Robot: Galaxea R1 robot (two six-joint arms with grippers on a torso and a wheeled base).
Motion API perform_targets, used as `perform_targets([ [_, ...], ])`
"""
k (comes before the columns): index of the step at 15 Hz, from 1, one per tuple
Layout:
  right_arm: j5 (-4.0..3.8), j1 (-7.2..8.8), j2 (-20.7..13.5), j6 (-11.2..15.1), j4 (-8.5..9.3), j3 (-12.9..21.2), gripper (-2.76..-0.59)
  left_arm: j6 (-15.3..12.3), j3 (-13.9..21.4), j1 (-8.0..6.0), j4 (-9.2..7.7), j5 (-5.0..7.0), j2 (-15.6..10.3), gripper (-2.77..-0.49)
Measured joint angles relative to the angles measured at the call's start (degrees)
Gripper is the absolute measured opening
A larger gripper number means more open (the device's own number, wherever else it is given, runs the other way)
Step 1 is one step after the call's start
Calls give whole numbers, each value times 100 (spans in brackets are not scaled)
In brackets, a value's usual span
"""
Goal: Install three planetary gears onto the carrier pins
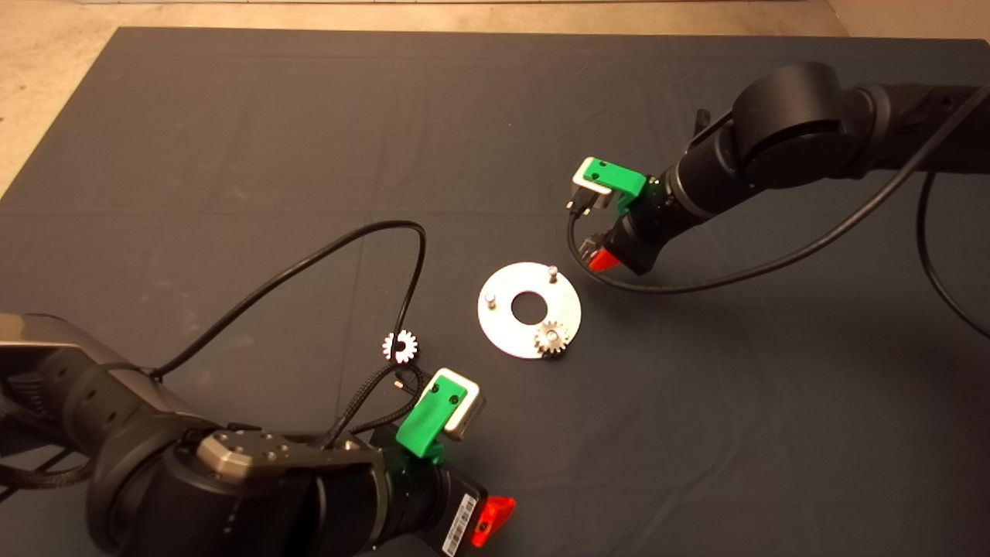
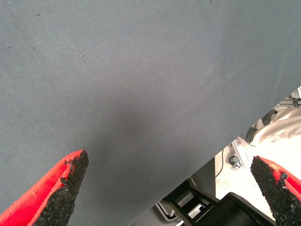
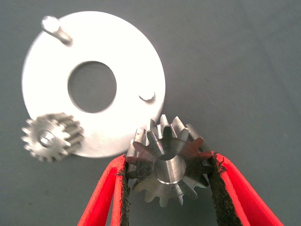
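The right tool (image 3: 167, 181) grasps a planetary gear (image 3: 167, 160) just beside the carrier disc (image 3: 131, 61), near one bare pin (image 3: 148, 96). The left tool (image 2: 169, 188) is released, parked near-left.

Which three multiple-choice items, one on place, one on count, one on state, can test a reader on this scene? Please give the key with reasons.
1. Where is the loose gear lying?
A. on the mat, left of the disc
B. on the disc
C. in the left gripper

2. How many pins are bare?
A. none
B. one
C. two

3. What is the right gripper doing?
A. open and empty
B. shut on a gear
C. shut on the disc

Key: 1 A, the head view shows it on the mat beside the cable. 2 C, two pins stand free; only one carries a gear. 3 B, the right wrist view shows both pads pressing the teeth.
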Motion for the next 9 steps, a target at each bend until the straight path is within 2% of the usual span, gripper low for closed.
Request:
perform_targets([
  [1, 16, 0, 55, -5, 0, 6, -241, 0, 0, 0, 0, 0, -2, -77],
  [5, -9, -2, 215, -13, -1, 4, -242, 0, 0, 1, 2, 0, -2, -77],
  [6, -32, -2, 284, -13, -1, -2, -242, 0, 0, 0, 0, 2, -2, -77],
  [9, -34, -5, 531, -16, -1, -9, -242, 0, 0, 0, 0, 0, -2, -77],
])
